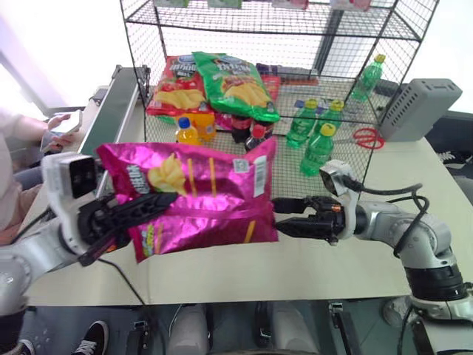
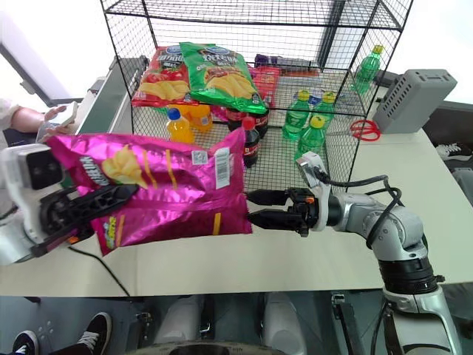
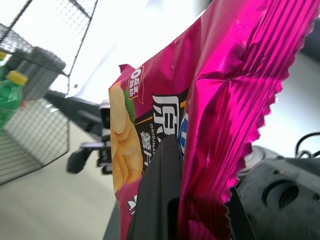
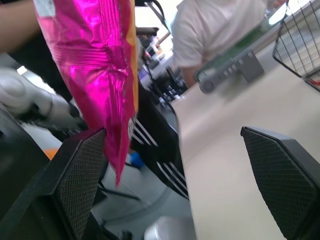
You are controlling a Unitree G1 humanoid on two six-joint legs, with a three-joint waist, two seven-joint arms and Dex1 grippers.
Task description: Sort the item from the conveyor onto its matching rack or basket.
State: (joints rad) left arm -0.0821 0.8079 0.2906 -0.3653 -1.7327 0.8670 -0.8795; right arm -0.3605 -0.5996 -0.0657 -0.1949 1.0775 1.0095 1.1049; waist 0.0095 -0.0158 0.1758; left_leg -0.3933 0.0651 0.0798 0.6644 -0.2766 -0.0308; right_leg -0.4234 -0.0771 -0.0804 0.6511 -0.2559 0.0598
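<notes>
One magenta-pink chip bag (image 1: 196,194) is held aloft before the rack (image 1: 273,89) – pinched by the closed left gripper (image 1: 137,207) – while the right gripper (image 1: 287,217) is spread wide, empty; four green bottles (image 1: 319,148) are counted.

Rack (image 1: 222,18) front open; bottles (image 1: 314,133), bags (image 1: 222,85) inside

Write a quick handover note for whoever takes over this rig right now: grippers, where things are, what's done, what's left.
Left gripper: shut on the pink bag, holding it up above the table in front of the rack.
Right gripper: open, fingers at the bag's right edge, not gripping.
Conveyor: left of the rack.
Rack's low tier holds the bottles; the shelf above holds the red bag and green bag.
Done: bag picked up.
Left: place it in the rack, probably with the other chip bags.
</notes>
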